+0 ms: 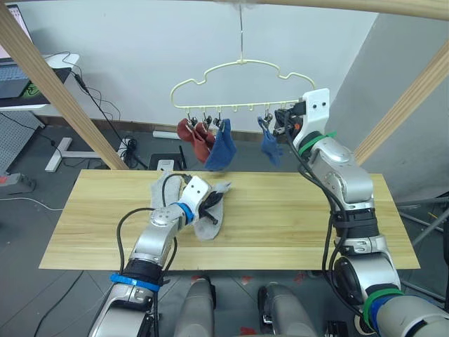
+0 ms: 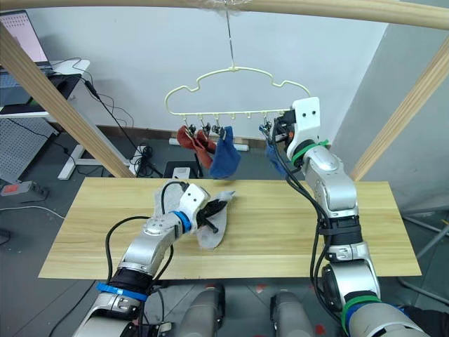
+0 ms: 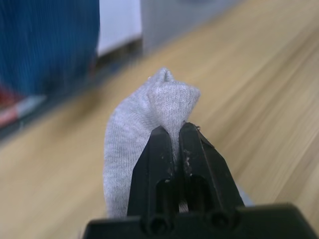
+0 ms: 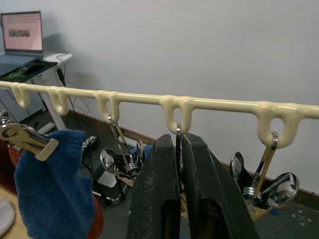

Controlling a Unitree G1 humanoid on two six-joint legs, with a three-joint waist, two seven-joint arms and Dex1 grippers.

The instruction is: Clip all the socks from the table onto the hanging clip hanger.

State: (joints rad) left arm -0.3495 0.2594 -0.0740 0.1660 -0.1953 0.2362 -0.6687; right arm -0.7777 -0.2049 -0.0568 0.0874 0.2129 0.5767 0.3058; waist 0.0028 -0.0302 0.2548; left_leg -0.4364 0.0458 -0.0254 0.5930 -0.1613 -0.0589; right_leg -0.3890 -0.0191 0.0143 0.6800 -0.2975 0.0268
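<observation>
The pale-yellow clip hanger (image 1: 238, 77) hangs by its hook from a wooden pole above the far edge of the table (image 1: 295, 225). Two rust red socks (image 1: 194, 137) and a blue sock (image 1: 222, 149) hang from its left clips, and a second blue sock (image 1: 270, 147) hangs further right. My right gripper (image 4: 178, 140) is up at the hanger's right end, shut on a metal clip (image 4: 177, 133). Low over the table, my left gripper (image 3: 172, 130) is shut on a light grey sock (image 3: 144, 119). Another grey sock (image 1: 163, 188) lies partly under that arm.
Thick wooden poles (image 1: 49, 77) slant down at both sides and one runs across the top. A white desk with a laptop (image 1: 14, 77) stands at the far left. Cables (image 1: 119, 144) lie on the floor behind the table. The table's right half (image 1: 280, 210) is bare wood.
</observation>
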